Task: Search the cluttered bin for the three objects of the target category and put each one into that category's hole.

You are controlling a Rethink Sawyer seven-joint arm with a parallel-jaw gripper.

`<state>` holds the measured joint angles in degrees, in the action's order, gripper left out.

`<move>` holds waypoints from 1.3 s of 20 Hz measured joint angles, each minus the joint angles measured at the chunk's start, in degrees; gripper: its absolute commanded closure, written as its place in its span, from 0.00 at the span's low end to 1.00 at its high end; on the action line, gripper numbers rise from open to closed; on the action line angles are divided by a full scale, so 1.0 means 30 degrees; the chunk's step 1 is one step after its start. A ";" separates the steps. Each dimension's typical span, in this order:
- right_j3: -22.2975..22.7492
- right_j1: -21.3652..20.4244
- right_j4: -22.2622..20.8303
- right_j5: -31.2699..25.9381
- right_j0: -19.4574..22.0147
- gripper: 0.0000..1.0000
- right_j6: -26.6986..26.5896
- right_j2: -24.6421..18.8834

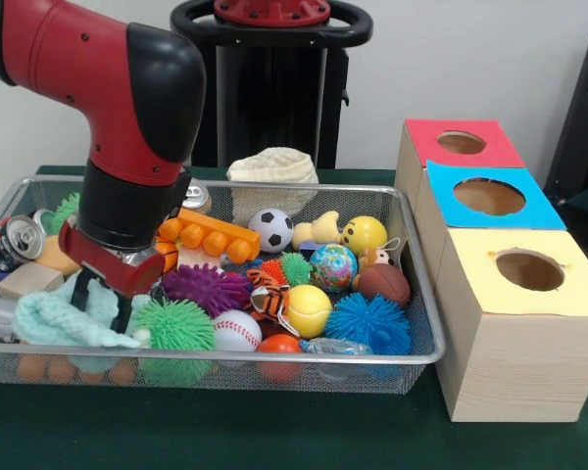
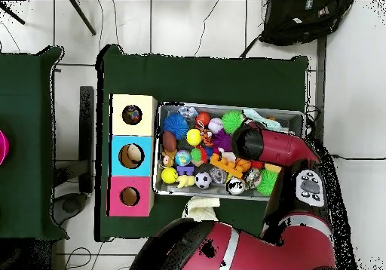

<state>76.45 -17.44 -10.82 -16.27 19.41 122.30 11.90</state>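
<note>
- Front view: the red and black arm (image 1: pixel 118 108) comes down into the left part of the silver wire-mesh bin (image 1: pixel 412 284), which sits on the dark green worktop (image 1: pixel 274 441).
- The gripper (image 1: pixel 103 294) is low among the clutter, its dark fingers (image 1: pixel 81 292) reaching to the pale mint cloth (image 1: pixel 64 318); I cannot tell whether they are parted or closed, or whether they grip anything.
- Just right of the gripper lie a green spiky ball (image 1: pixel 171 328) and a purple spiky ball (image 1: pixel 204 287), with an orange plastic building block (image 1: pixel 208 235) behind them.
- Mid-bin: a white baseball with red stitching (image 1: pixel 237 331), a yellow tennis ball (image 1: pixel 309 310), a black and white football (image 1: pixel 270 229), a globe-printed ball (image 1: pixel 333 266), a yellow smiley ball (image 1: pixel 364 234).
- At the bin's right end sit a blue spiky ball (image 1: pixel 369 323) and a small brown ball (image 1: pixel 383 283).
- A crushed drinks can (image 1: pixel 12 240) lies at the far left, and a cream knitted cloth (image 1: pixel 272 168) sits at the back rim.
- Beside the bin stand three wooden boxes: the red-topped box (image 1: pixel 461 143), the blue-topped box (image 1: pixel 488 197), the yellow-topped box (image 1: pixel 529 271), each with a round hole.
- Overhead view: the arm (image 2: pixel 271 145) covers the bin's right part, and the gripper is hidden under it.
- The boxes line the bin's left side, touching it; a dark ball (image 2: pixel 132 115) shows inside the yellow box's hole, and something pale and brown (image 2: pixel 131 156) inside the blue one.
- A black bag (image 2: pixel 301 18) lies on the tiled floor (image 2: pixel 188 26) beyond the worktop.
</note>
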 measured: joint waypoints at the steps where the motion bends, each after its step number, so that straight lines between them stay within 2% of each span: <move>1: 0.0000 0.0098 0.0004 0.0205 0.0110 0.00 0.0000 -0.0110; 26: 0.0434 -0.0182 0.0327 0.0647 0.1771 0.00 0.0000 -0.1876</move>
<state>77.75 -17.98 -9.84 -14.32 24.72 122.30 6.27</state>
